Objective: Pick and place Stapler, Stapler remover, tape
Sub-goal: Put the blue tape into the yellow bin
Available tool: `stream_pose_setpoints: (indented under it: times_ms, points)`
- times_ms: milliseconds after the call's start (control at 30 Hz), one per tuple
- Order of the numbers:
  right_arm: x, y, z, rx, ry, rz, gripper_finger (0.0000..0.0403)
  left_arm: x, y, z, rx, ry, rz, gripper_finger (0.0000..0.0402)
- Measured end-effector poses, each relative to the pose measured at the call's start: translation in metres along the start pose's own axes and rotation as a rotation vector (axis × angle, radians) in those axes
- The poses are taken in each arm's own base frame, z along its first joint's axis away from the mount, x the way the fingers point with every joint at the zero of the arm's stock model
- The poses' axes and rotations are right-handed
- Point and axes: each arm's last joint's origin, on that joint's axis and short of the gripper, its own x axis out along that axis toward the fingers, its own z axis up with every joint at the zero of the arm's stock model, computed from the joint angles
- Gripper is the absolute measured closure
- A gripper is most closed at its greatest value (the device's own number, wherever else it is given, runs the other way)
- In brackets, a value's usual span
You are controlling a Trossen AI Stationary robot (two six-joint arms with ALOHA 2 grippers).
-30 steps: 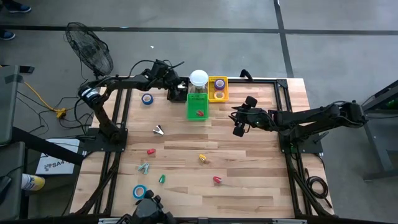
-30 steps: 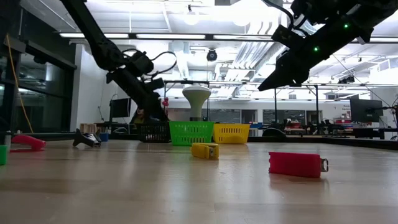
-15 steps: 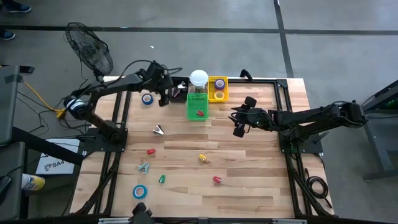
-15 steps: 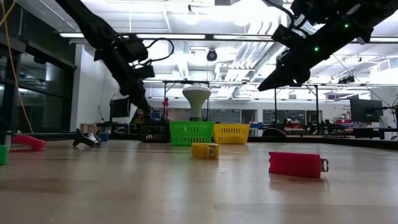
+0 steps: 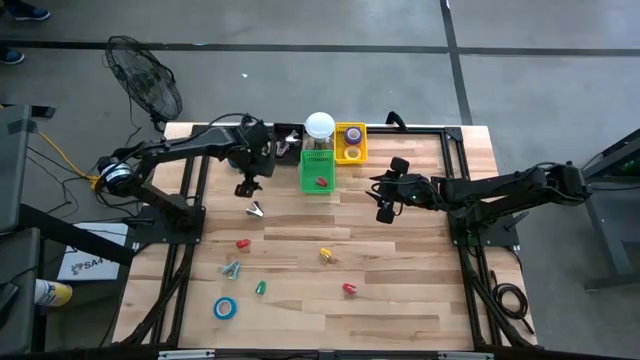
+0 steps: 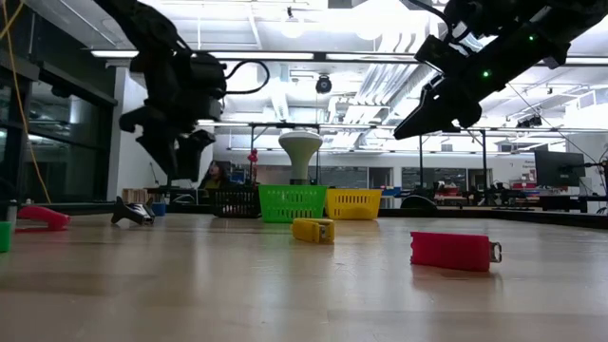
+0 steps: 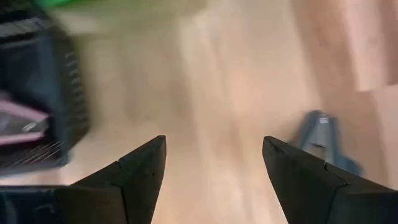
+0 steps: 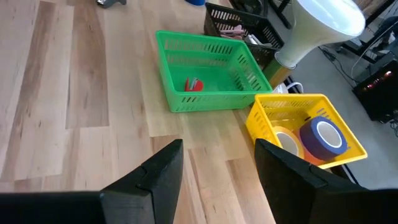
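Observation:
My left gripper (image 5: 246, 187) (image 7: 214, 140) hangs open and empty above the bare wood, pointing steeply down, between the black basket (image 7: 37, 118) and a grey stapler remover (image 5: 255, 209) (image 7: 323, 138) that lies on the table. My right gripper (image 5: 383, 211) (image 8: 217, 146) stands open and empty in the air, right of the green basket (image 8: 205, 74). That basket holds one red piece (image 8: 194, 84). The yellow basket (image 8: 298, 109) holds tape rolls, one of them purple (image 8: 322, 138). A yellow stapler (image 5: 326, 255), a red stapler (image 5: 349, 289) and a blue tape roll (image 5: 225, 308) lie on the table.
A white round-topped jar (image 5: 319, 125) stands behind the green basket. Another red stapler (image 5: 242, 243) and small green pieces (image 5: 232, 270) (image 5: 260, 287) lie at the near left. A fan (image 5: 145, 80) stands off the far left corner. Bare wood lies right of centre (image 5: 420, 260).
My left gripper has drawn away from the black basket toward the table's near edge and a little left, keeping its height. It has tipped from a slant to pointing steeply down and has rolled, staying open and empty. My right arm has kept still.

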Motion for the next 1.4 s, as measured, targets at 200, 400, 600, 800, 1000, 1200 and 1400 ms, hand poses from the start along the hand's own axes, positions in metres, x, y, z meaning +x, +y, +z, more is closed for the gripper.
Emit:
stream_pose_setpoints:
  times_ms: [200,400,600,800,1000,1200,1400]
  points:
    - [0.000,0.000,-0.002,-0.004,0.022,0.007,0.0213,0.005,-0.022,0.014,0.169,0.043,-0.062,0.0137]
    - [0.000,0.002,-0.004,0.011,0.032,0.042,0.0213,0.009,-0.039,0.025,0.285,0.137,-0.014,0.0137]
    - [0.000,0.002,-0.004,0.024,0.031,0.046,0.0213,0.008,-0.034,0.022,0.150,0.345,0.242,0.0137]
    - [0.000,0.002,-0.003,0.025,0.029,0.045,0.0213,0.001,-0.007,0.001,-0.050,0.338,0.291,0.0137]
    - [0.000,0.002,-0.003,0.023,0.028,0.045,0.0213,-0.010,0.027,-0.029,-0.328,0.270,0.356,0.0137]
    - [0.000,0.002,-0.003,0.022,0.029,0.044,0.0213,-0.010,0.042,-0.056,-0.546,0.224,0.270,0.0138]
    - [0.000,0.002,-0.003,0.017,0.030,0.042,0.0213,-0.003,0.049,-0.065,-0.613,0.252,0.272,0.0138]
